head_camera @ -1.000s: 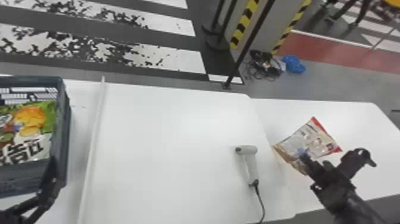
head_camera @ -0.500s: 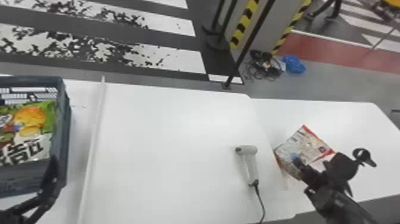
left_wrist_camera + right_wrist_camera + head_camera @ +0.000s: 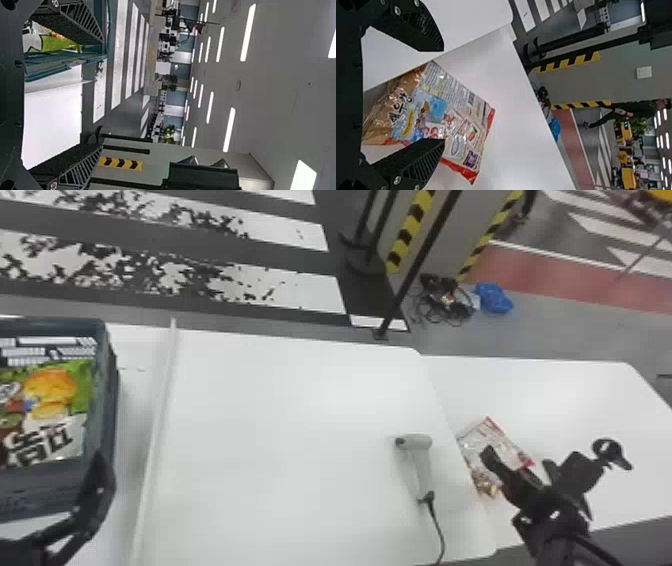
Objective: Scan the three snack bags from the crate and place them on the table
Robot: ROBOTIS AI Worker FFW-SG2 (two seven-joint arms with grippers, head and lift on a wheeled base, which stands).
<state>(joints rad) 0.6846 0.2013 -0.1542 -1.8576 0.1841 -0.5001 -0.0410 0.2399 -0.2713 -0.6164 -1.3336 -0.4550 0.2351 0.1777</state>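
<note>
Two snack bags are in sight: one snack bag [image 3: 50,410] in the crate and one snack bag [image 3: 492,440] on the right side; whether more lie under the first cannot be told. There is one crate [image 3: 106,380], one scanner [image 3: 421,470] with one cord [image 3: 437,525], and at least two tables [image 3: 300,415]. Grippers number two, the left gripper [image 3: 92,497] and the right gripper [image 3: 520,462], each with two fingers [image 3: 417,162], four in all. On the floor beyond are three dark posts [image 3: 421,255], one blue bundle [image 3: 492,297] and one heap of cables [image 3: 445,307]. The striped bands [image 3: 412,225] in the head view come to two.
</note>
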